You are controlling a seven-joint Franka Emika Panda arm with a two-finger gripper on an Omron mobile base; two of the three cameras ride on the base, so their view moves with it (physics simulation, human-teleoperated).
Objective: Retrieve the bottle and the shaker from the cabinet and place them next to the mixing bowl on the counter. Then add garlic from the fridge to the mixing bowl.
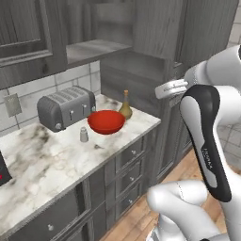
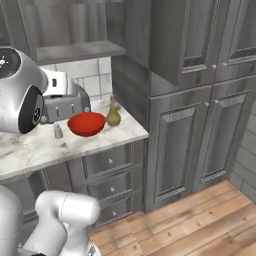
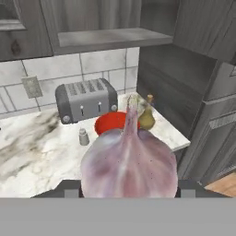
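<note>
Take the bowl [image 1: 107,121] as your reference on the counter [image 1: 42,164]. The toaster [image 1: 66,108] stands just behind and left of it, against the tiled wall. The shaker [image 1: 84,134] stands upright just left of the bowl's front edge, apart from the rim. The bottle [image 1: 125,106] stands upright close behind the bowl's right side, near the counter's end by the tall cabinet [image 2: 180,105]. The open shelf niche [image 1: 94,49] hangs above the toaster. An outlet plate [image 1: 12,104] sits on the tiles left of the toaster.

In the hand view you see the garlic [image 3: 129,163] large in the foreground, stem up, its tip overlapping the bowl's rim in the picture. The gripper [image 3: 129,192] sits at its base, jaws partly apart and clamped on the bulb's sides. The garlic is held well short of the bowl, with bare counter in between.
</note>
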